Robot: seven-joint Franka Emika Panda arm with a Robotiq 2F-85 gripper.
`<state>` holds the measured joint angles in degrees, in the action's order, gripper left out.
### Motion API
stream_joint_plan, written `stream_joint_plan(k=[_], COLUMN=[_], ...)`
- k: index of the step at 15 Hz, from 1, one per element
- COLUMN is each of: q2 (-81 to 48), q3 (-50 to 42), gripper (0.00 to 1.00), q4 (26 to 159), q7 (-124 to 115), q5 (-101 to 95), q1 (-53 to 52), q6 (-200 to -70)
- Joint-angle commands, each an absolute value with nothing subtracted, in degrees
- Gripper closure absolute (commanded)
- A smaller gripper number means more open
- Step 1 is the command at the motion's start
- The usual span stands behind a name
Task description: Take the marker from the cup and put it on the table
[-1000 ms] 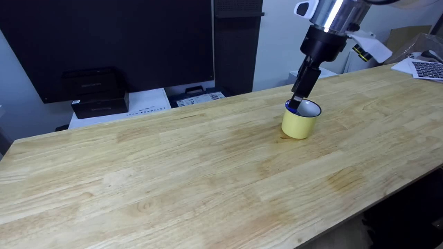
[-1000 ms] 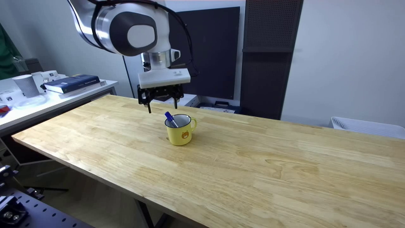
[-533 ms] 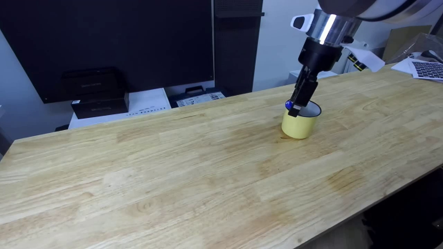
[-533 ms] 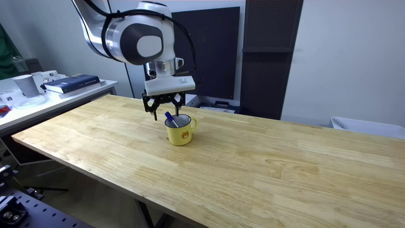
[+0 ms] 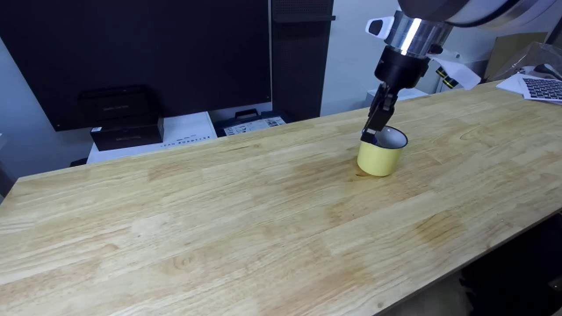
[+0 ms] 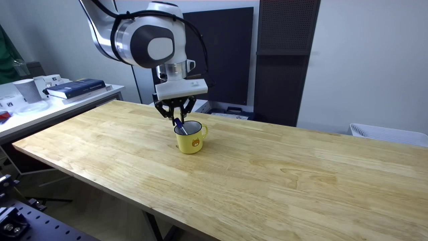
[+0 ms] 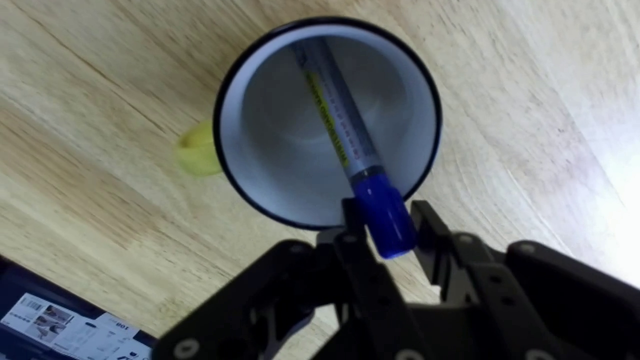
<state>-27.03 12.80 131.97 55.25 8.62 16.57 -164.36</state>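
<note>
In both exterior views the squat yellow cup (image 6: 188,144) stands upright on the wooden table (image 6: 267,184). The marker (image 7: 340,115), grey-bodied with a blue cap, leans inside it, cap end sticking out over the rim. My gripper (image 7: 386,216) is over that rim with one finger on each side of the blue cap. Its jaws stand partly closed; a thin gap shows beside the cap at the right finger (image 7: 430,220) in the wrist view, so no firm hold is visible. From an exterior view the gripper (image 5: 369,137) hides most of the cap.
The cup's yellow handle (image 7: 200,150) sticks out to one side. A white basket (image 6: 388,134) stands beyond the table's far edge. A side table carries a blue book (image 6: 77,87) and a grey paper cup (image 6: 29,91). A keyboard (image 5: 544,88) lies at the table's far end.
My gripper has come down to the cup's rim, and its jaws have narrowed from wide apart to close around the marker's cap. Cup and marker have not visibly moved.
</note>
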Motion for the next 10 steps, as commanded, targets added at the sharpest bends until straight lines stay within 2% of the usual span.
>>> stream_joint_plan(k=[1, 3, 4, 10], q2=[-26.48, -25.81, -25.32, -20.29], q3=[13.52, 14.15, 14.62, 20.3], gripper=[0.95, 0.94, 0.97, 0.95], q4=[131.46, 131.97, 132.19, 134.84], q7=[54.5, 55.03, 55.25, 57.89], q5=[8.08, 8.71, 9.14, 14.83], q1=[17.37, 18.29, 19.0, 27.12], q6=[-164.38, -164.63, -165.24, -169.9])
